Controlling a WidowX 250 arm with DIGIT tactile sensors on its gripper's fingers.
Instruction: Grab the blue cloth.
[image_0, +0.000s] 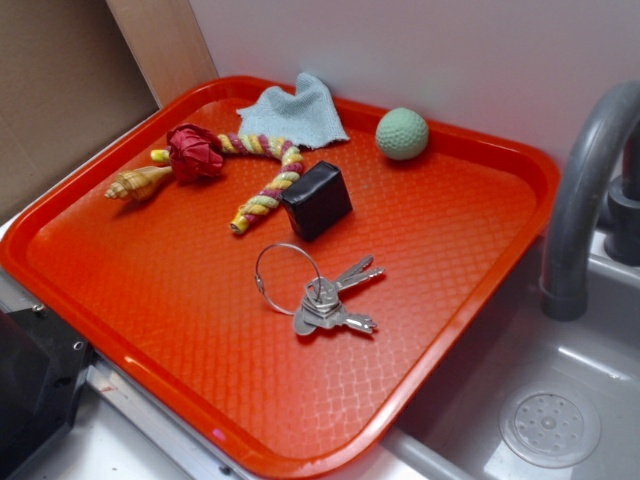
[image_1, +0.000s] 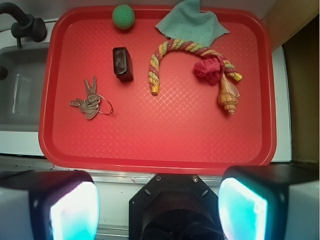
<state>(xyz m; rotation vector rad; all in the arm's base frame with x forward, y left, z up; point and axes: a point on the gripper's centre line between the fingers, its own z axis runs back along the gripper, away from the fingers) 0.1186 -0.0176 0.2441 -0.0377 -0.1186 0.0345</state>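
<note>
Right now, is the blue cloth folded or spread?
Mostly spread: the blue cloth lies flat but rumpled at the tray's far rim.

cloth (image_0: 296, 113) at tray (image_0: 430, 340) back edge w/ ball (image_0: 402, 134), rope (image_0: 268, 178) in front, keys (image_0: 322, 296) mid-tray

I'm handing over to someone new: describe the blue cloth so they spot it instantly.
Start at the red tray beside the sink. At its far edge against the white wall lies the blue cloth, left of the green ball. It is the only flat, pale fabric piece, touching the red-and-yellow rope in front of it.
</note>
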